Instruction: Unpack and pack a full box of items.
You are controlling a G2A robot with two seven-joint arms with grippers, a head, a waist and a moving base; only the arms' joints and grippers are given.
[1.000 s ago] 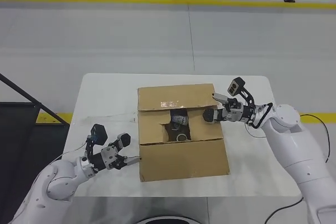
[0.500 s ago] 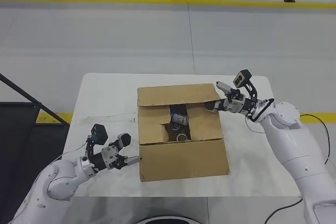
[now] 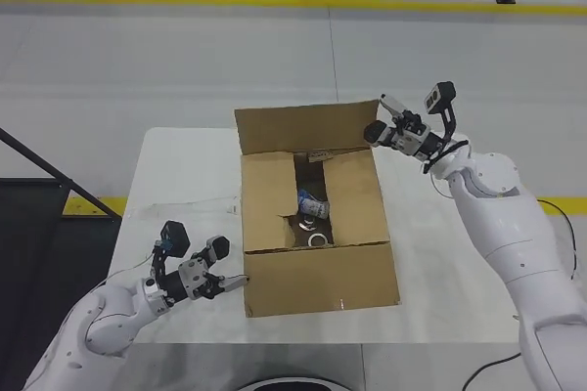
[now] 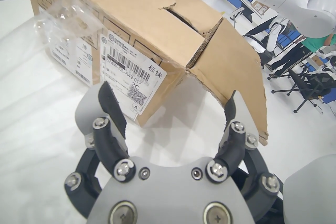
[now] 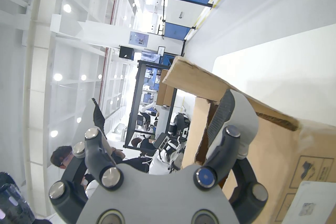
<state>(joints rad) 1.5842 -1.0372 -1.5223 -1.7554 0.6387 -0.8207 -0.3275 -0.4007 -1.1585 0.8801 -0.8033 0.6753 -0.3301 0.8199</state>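
Top view gives you the brown corrugated cardboard box (image 3: 269,210) in the middle of the smooth white desk (image 3: 176,176), partly open. Its far flap (image 3: 303,127) stands up, and the two side flaps lie folded inward with a narrow gap between them. Through that gap you can see a small blue-and-white packet (image 3: 315,206) and, nearer the robot, a pale ring-shaped item (image 3: 318,239); both are down inside the box. The near flap (image 4: 231,57) splays outward at a slant, its edges ragged and torn where the corrugation shows. Your right pincer (image 5: 160,99) is up at the right-hand corner of the standing far flap. Its fingers are spread wide and one ribbed dark pad (image 5: 220,114) lies across the cardboard edge; you cannot tell from here whether it actually touches. Your left pincer (image 4: 168,92) is low over the desk, just beside the box's near-left corner. It is gaping wide with nothing between its black rubber pads, and one tip is close under the rim of the slanted near flap. On the box wall facing that pincer there is a flat white shipping label (image 4: 132,78). A crinkled sheet of clear plastic film (image 4: 63,17) lies against the same wall, farther along.
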